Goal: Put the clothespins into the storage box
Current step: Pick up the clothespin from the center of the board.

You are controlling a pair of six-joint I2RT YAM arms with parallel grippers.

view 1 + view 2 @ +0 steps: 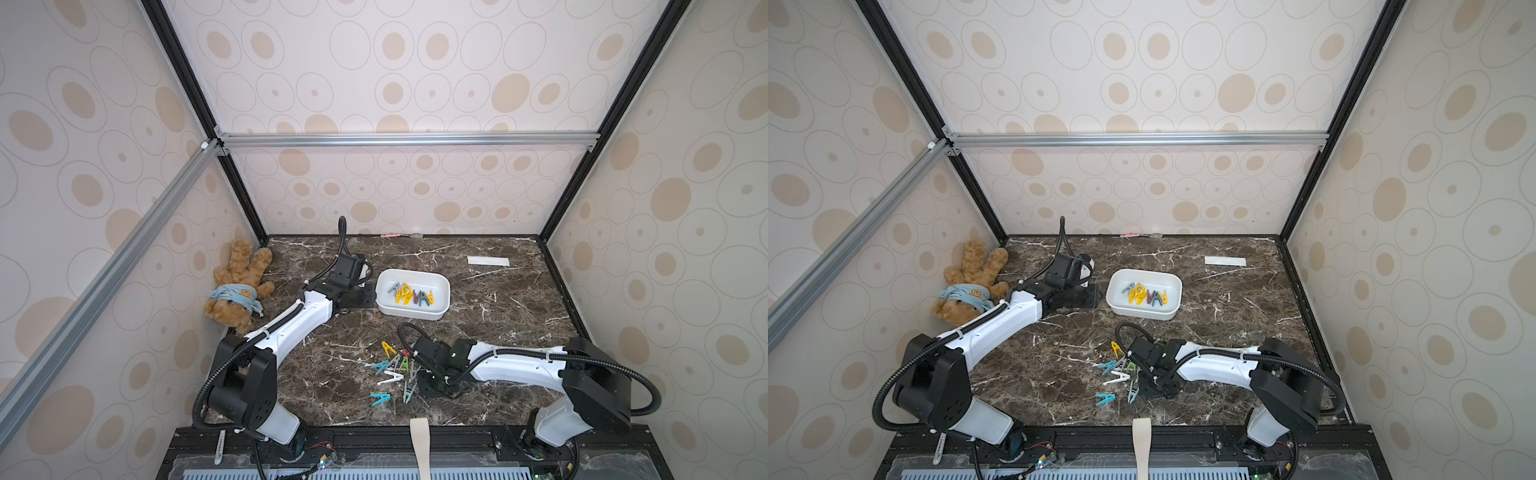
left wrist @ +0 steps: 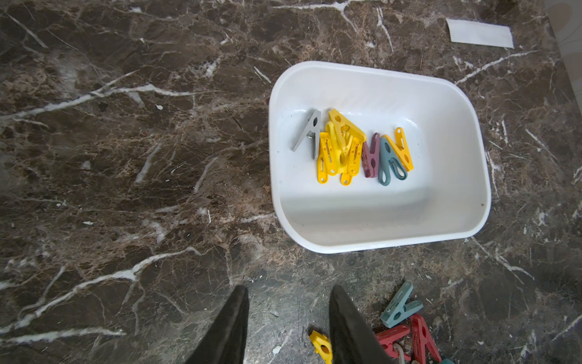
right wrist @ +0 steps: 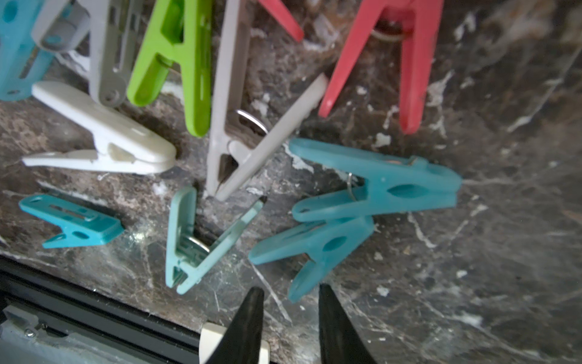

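The white storage box [image 1: 411,312] [image 1: 1142,312] [image 2: 362,217] sits mid-table and holds several clothespins [image 1: 411,294] [image 1: 1144,294] [image 2: 352,148], yellow, grey, purple and teal. More clothespins [image 1: 395,368] [image 1: 1121,370] lie loose near the table's front. My left gripper [image 1: 360,296] [image 2: 288,290] hangs just left of the box, open with nothing held between its fingers. My right gripper [image 1: 430,384] [image 3: 290,288] is low over the right edge of the loose pile, open. One leg tip of a teal clothespin [image 3: 321,249] reaches the gap between its fingertips.
A brown teddy bear [image 1: 239,286] lies against the left wall. A flat white paper strip [image 1: 488,261] rests at the back right. A beige strip [image 1: 419,436] hangs over the black front rail. A small pink item [image 1: 390,235] lies at the back wall.
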